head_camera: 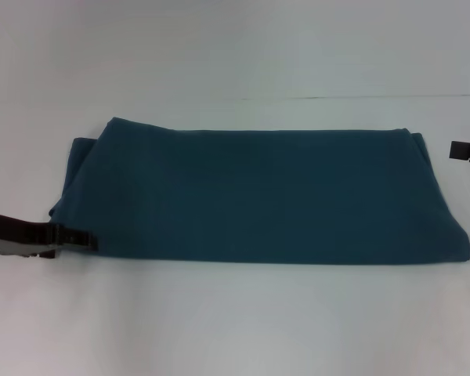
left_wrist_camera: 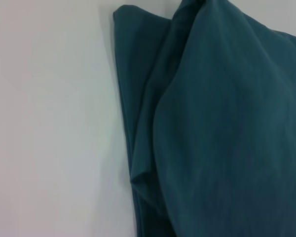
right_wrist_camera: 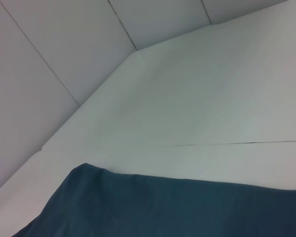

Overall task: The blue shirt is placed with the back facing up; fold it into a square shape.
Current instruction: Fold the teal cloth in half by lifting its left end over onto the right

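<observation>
The blue shirt (head_camera: 258,196) lies in the middle of the white table (head_camera: 235,321), and the left gripper (head_camera: 82,239) is at its 8 o'clock corner, touching the edge; I cannot tell if it is open or closed. The right gripper (head_camera: 458,150) is at 2 o'clock, just beside the shirt, its state also unclear. The shirt is folded into a wide rectangle, plain side up, with loose layers at 9 o'clock.

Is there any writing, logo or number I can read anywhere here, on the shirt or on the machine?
None: the folded blue shirt shows only plain fabric in all three views, and no lettering is legible on the left gripper, right gripper or white table.
</observation>
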Available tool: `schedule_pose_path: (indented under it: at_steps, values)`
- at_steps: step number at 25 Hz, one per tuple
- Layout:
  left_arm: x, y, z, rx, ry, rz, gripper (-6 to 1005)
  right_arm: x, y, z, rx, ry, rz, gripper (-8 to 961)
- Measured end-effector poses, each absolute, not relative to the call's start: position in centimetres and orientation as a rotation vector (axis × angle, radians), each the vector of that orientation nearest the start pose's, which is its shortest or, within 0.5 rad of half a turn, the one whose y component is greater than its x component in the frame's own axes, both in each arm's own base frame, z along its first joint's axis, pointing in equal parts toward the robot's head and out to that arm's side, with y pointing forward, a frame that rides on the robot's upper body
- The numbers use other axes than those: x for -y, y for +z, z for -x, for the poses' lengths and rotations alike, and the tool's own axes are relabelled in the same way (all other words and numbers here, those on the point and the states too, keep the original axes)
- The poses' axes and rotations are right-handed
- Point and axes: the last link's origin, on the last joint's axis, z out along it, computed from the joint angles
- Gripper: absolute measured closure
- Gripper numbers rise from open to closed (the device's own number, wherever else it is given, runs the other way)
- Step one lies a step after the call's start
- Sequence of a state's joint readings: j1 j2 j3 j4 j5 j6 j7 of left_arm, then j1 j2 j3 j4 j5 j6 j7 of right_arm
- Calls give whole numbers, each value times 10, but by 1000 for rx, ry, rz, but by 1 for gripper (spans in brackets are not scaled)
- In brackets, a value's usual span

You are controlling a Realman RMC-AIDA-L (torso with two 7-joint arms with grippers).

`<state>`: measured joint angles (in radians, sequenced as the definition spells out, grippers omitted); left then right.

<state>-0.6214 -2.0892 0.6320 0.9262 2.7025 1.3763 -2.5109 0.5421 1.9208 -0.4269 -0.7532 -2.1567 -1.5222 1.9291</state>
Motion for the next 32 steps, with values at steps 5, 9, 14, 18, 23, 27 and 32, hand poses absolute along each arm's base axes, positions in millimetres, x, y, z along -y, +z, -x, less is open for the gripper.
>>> schedule_pose_path:
  at_steps: [5,9,14,18,23,27,32]
  values:
    - [-366,36,309,1700,17,2058,121,-358,111,-312,-1242,647,2275,35]
    - [-371,34,307,1683,24,2058,121,-357,111,-312,-1244,649,2274,35]
    - [-377,35,302,1663,19,2063,121,-357,112,-313,-1247,655,2266,35]
    - [-379,37,300,1652,11,2063,122,-356,112,-314,-1251,654,2263,35]
    - [-383,39,297,1639,4,2068,122,-355,112,-316,-1256,652,2259,35]
    - [-385,40,295,1630,2,2073,121,-354,113,-317,-1257,650,2256,35]
    - [-386,40,293,1627,1,2075,121,-354,112,-318,-1259,649,2253,35]
